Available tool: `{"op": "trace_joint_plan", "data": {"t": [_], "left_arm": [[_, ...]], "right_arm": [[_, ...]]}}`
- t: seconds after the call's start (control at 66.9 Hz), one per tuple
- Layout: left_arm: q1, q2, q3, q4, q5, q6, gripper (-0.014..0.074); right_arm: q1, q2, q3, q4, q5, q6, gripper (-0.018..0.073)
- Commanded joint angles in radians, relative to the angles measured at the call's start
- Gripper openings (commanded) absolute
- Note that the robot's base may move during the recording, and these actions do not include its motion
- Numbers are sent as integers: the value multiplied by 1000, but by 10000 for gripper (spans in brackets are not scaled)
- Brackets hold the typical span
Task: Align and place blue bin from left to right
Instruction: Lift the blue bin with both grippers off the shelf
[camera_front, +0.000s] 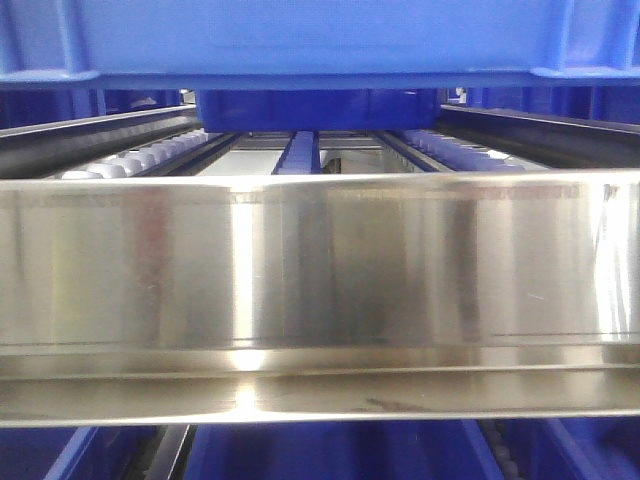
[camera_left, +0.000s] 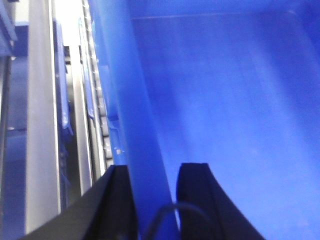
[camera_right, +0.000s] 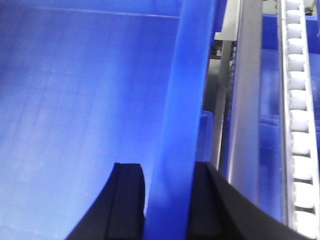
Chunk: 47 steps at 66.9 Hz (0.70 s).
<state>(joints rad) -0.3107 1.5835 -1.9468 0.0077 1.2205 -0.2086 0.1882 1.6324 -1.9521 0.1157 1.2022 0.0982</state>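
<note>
Both left gripper (camera_left: 153, 175) and right gripper (camera_right: 167, 172) pinch blue bin (camera_front: 320, 40) walls.

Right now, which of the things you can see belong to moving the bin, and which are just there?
Part of the job:
blue bin
left gripper, clamped on one side wall
right gripper, clamped on the opposite wall

Just there:
steel rail across the front
roller track beside the bin
</note>
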Motion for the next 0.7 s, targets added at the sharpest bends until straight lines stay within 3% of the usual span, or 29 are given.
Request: {"op": "trace_joint_plan", "data": {"t": [0.0, 0.688], "left_arm": [[-2, -26, -12, -18, -58, 12, -111], [-2, -26, -12, -16, -67, 12, -111]], "right_arm": [[-4, -26, -12, 6, -87, -19, -70], [-4, -26, -12, 6, -89, -19, -70]]}}
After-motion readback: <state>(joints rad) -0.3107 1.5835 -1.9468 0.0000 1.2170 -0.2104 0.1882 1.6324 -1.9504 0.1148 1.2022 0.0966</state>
